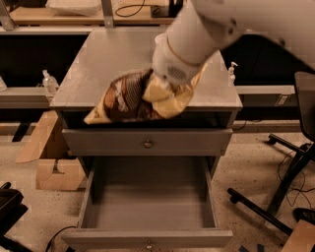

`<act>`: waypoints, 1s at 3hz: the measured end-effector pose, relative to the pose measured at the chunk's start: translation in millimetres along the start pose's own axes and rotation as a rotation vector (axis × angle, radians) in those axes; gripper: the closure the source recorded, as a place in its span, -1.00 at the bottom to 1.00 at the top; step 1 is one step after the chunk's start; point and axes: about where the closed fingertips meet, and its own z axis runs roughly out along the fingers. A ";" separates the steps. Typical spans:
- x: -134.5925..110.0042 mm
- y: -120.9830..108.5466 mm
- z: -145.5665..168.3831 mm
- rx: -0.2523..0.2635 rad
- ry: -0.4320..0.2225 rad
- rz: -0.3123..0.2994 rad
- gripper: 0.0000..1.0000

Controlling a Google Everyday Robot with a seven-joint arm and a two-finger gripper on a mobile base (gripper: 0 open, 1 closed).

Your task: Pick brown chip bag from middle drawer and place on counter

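Note:
My gripper [158, 91] is shut on the brown chip bag [123, 101], a crumpled dark brown bag with cream-yellow ends. It holds the bag by its right end just over the front edge of the counter [106, 56]. The bag hangs at a slant, its left end pointing down to the left. The white arm comes down from the upper right and hides the back right of the counter. Below, the middle drawer [147, 206] stands pulled out with a bare grey floor and a brass knob on its front.
A shut drawer with a brass knob [147, 143] sits under the counter top. Cardboard boxes [54, 172] and a clear bottle [49, 82] are at the left. An office chair base [290, 167] is at the right. A wooden workbench [74, 12] runs behind.

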 end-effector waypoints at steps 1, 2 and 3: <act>-51.1 -51.4 -20.5 0.086 0.000 0.028 1.00; -110.8 -128.3 -16.5 0.191 -0.059 0.040 1.00; -135.1 -187.6 2.4 0.265 -0.129 0.029 1.00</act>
